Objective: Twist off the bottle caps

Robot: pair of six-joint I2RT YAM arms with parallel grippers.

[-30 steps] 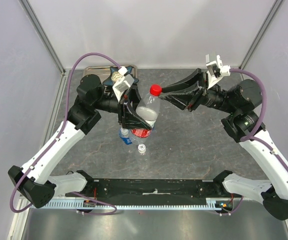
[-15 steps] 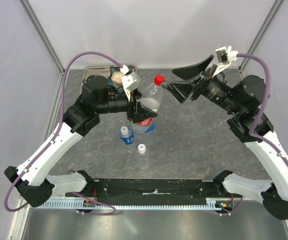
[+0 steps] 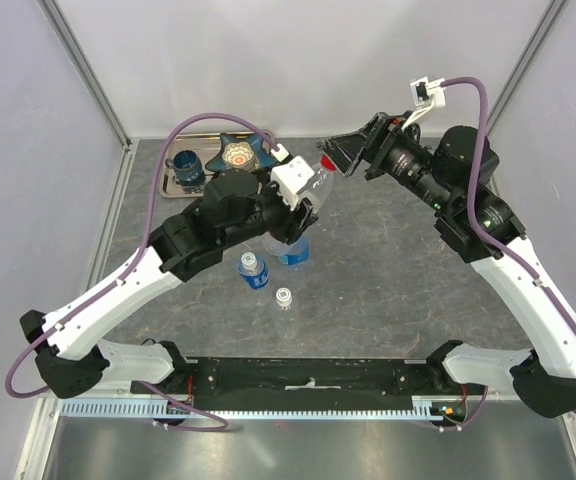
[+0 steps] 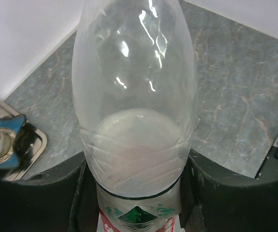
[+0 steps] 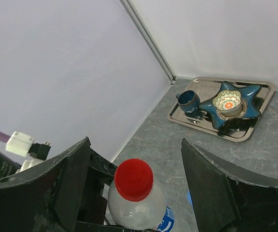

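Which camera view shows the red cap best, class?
Right wrist: the red cap shows whole, between the open fingers of the right claw. In the top view that claw covers it; the left wrist view shows only the clear body of the bottle.

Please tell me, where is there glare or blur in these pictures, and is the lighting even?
Left wrist view: small white glare spots on the clear bottle, which otherwise looks sharp. Right wrist view: the red cap is crisp, without glare. Top external view: even light, with only faint shadows on the table.
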